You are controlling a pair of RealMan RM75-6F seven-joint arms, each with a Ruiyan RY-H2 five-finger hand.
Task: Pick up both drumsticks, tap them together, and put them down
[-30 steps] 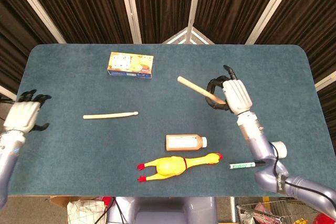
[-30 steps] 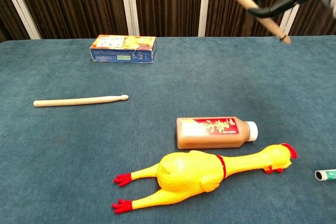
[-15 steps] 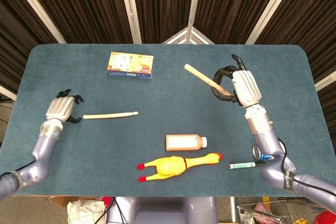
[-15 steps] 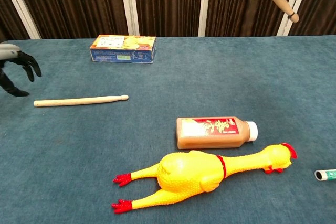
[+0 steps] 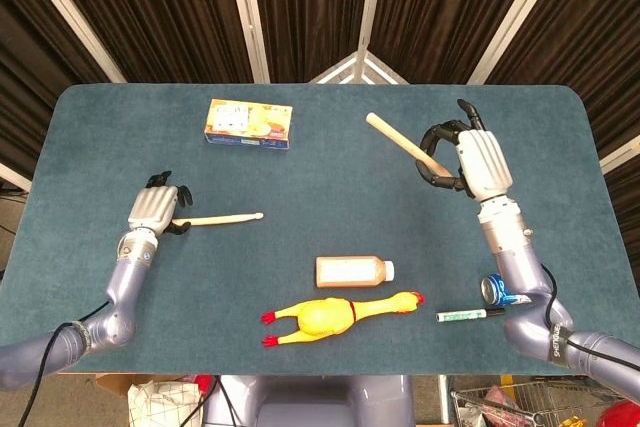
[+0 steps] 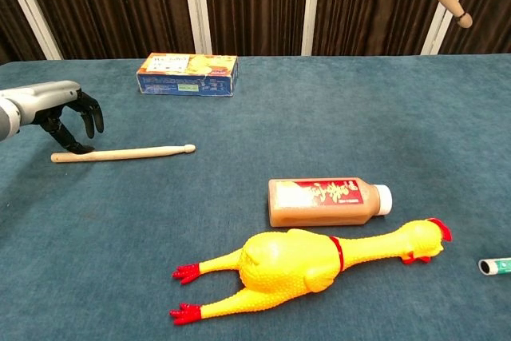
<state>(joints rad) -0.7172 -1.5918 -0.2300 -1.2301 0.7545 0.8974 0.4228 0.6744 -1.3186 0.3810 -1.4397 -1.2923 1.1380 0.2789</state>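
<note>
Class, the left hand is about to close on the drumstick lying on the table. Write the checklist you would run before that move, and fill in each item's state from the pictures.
1. Right hand grips the raised drumstick: ok.
2. Left hand is over the butt end of the lying drumstick, fingers apart: ok.
3. Fingers actually touching the stick: cannot tell; the chest view does not settle whether the lower fingertip is against it.
4. Lying drumstick flat on the table, nothing on top of it: ok.
5. Snack box, bottle and rubber chicken lie apart from the stick: ok.
6. Both sticks picked up: not ok, only one is up.
</note>
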